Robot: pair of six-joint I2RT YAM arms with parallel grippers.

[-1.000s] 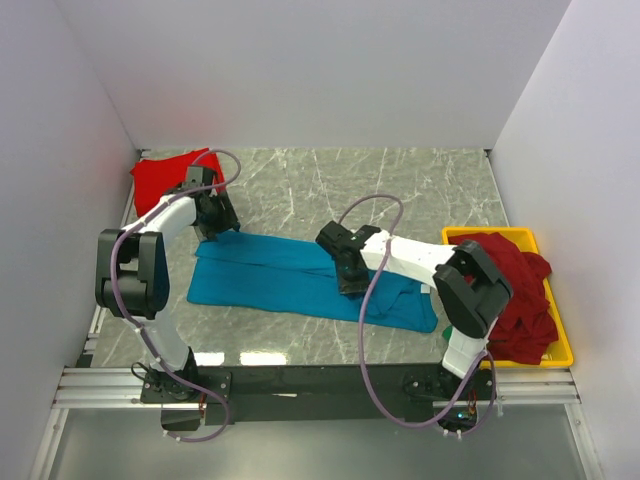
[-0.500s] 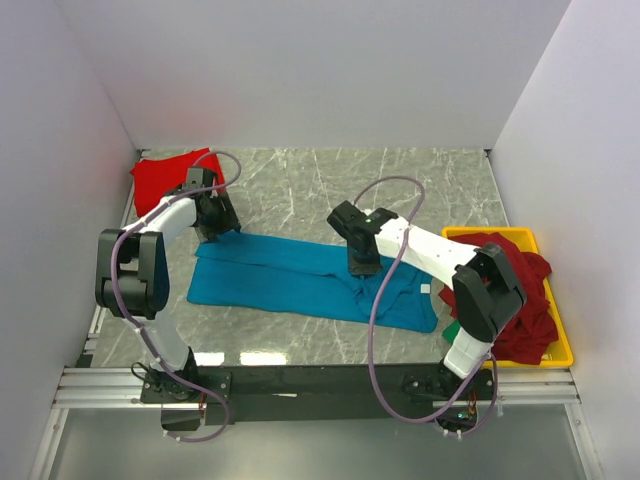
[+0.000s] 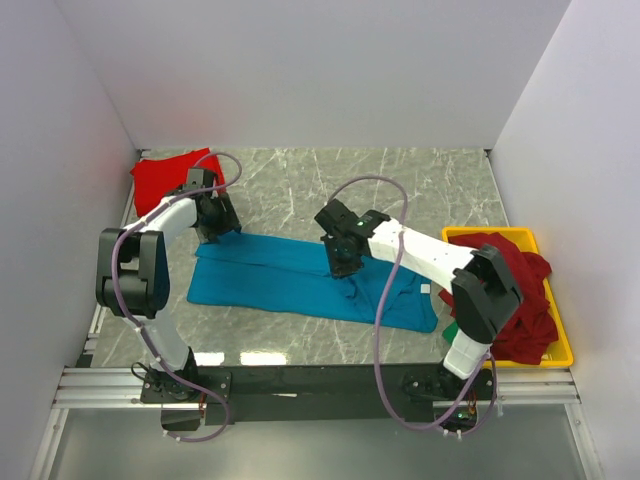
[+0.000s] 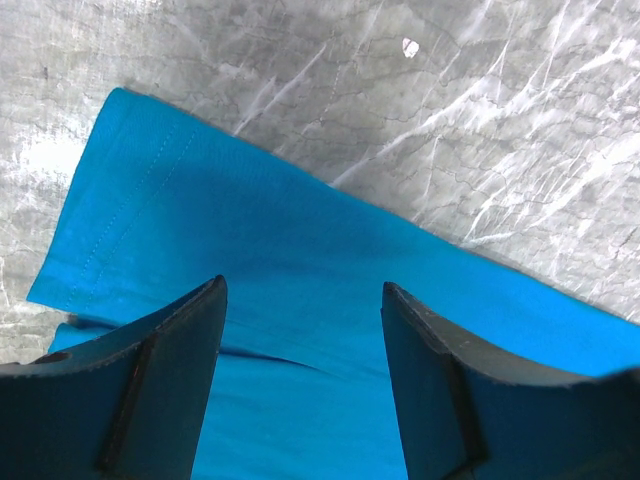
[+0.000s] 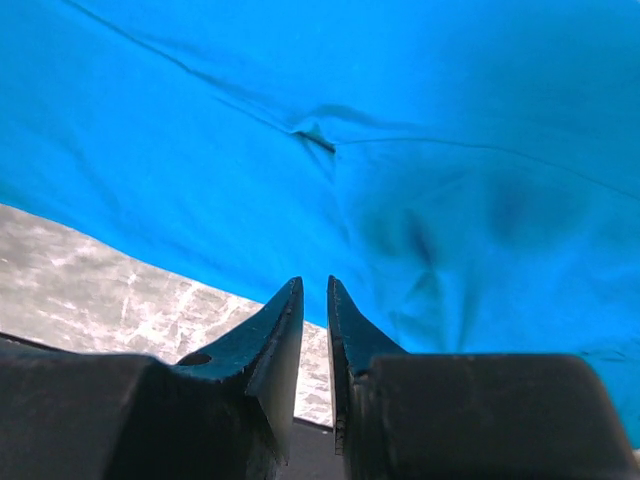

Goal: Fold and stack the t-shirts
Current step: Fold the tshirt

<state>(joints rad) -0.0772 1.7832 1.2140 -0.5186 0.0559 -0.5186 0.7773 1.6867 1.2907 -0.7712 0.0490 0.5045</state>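
Tabletop (image 3: 420, 190), far left corner: a red t-shirt (image 3: 165, 178) lies folded flat. Just beside it the left gripper (image 4: 300, 290) hovers over the far left corner of the blue t-shirt (image 3: 280, 280), jaws wide apart and empty. That shirt lies partly folded mid-table. The right gripper (image 5: 312, 285) sits low over its middle, jaws almost together, nothing between. Far right, dark red t-shirts (image 3: 515, 290) heap in the yellow tray (image 3: 455, 237).
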